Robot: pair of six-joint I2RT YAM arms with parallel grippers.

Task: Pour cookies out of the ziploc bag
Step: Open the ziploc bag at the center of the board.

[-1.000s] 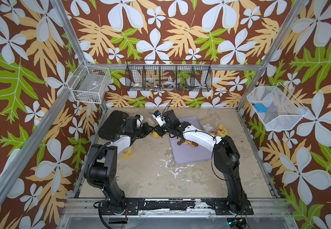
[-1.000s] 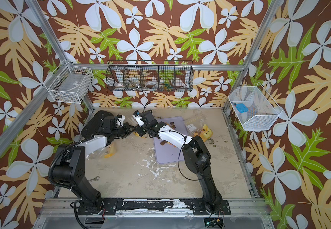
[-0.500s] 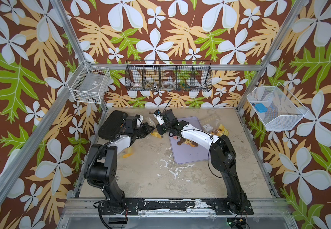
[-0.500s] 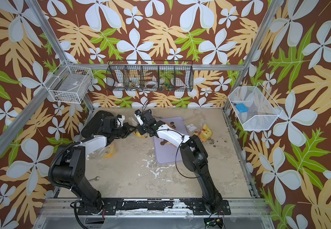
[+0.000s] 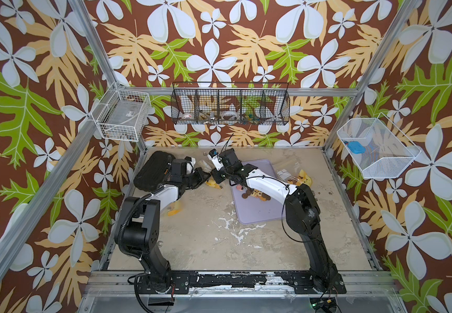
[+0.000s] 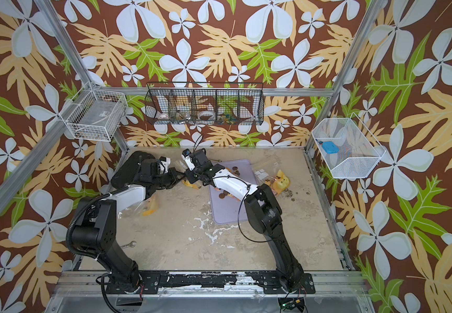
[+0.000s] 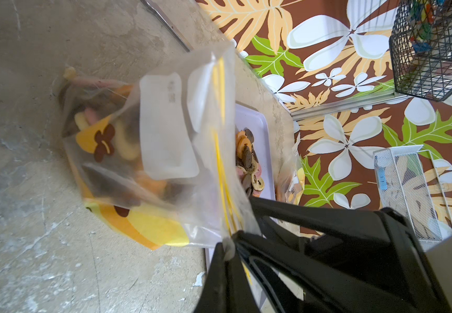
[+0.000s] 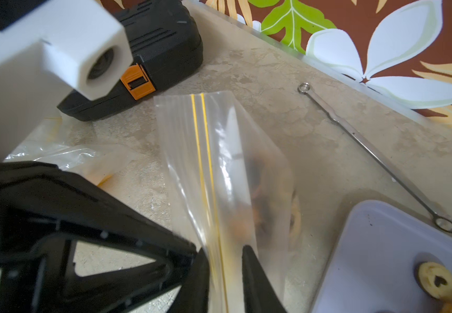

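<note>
The clear ziploc bag [image 7: 165, 151] with a yellow zip line stands on the table left of the lilac tray [image 5: 257, 211], holding cookies [image 7: 127, 130] in brown, tan and pink. My left gripper [image 7: 227, 244] is shut on the bag's top corner. My right gripper [image 8: 225, 257] straddles the bag's [image 8: 219, 162] zip edge, one finger on each side with a gap showing. More cookies [image 5: 254, 193] lie piled on the tray [image 6: 227, 211]. In both top views the two grippers [image 5: 206, 176] [image 5: 215, 177] meet at the bag [image 6: 180, 164].
A black case [image 5: 151, 173] lies behind the left arm. A second bag [image 5: 300, 177] sits right of the tray, and another [image 5: 174, 211] under the left arm. A thin wrench [image 8: 368, 146] lies near the back wall and a small spanner [image 6: 128, 245] at front left. Wire baskets hang on the walls.
My right gripper's jaws have narrowed around the bag's zip edge and the right arm has edged toward the left gripper. The left gripper has kept its hold.
</note>
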